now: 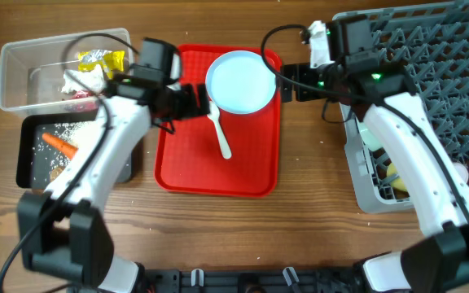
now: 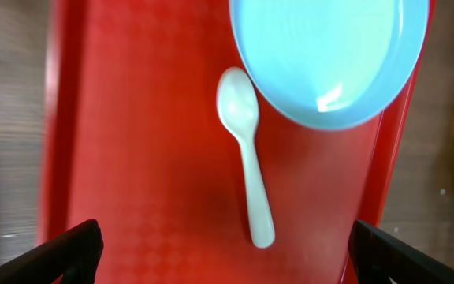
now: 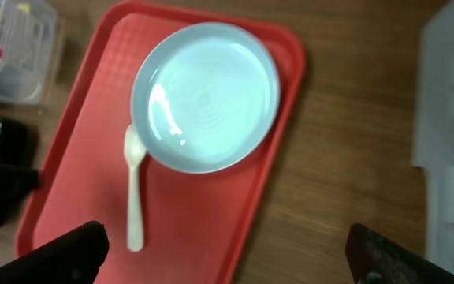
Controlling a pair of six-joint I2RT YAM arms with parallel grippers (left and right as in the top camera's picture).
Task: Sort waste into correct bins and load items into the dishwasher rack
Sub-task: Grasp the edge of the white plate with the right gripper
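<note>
- Two grippers are hovering at the red serving tray point(image 1: 181, 167); both sets of fingers are standing wide and holding nothing.
- The left gripper point(image 1: 195, 98) is hanging over the tray's left part. The white spoon point(image 2: 247, 150) is lying below, between its fingers point(image 2: 69, 251), untouched.
- The right gripper point(image 1: 290, 81) is hanging at the tray's right edge, beside the pale blue plate point(image 1: 240, 81).
- The plate is sitting at the tray's far end, with the spoon's bowl just beside its rim.
- The clear tub point(image 1: 23, 81) is standing on the counter point(image 1: 316, 179) left of the tray, containing yellow wrappers point(image 1: 104, 59) and a crumpled white napkin point(image 1: 84, 80).
- The black tray point(image 1: 29, 163) is sitting just beside the tub, carrying an orange carrot point(image 1: 59, 145) and white rice grains point(image 1: 76, 130).
- The grey dishwasher rack point(image 1: 430, 49) is standing at the right, with the right arm crossing over it.
</note>
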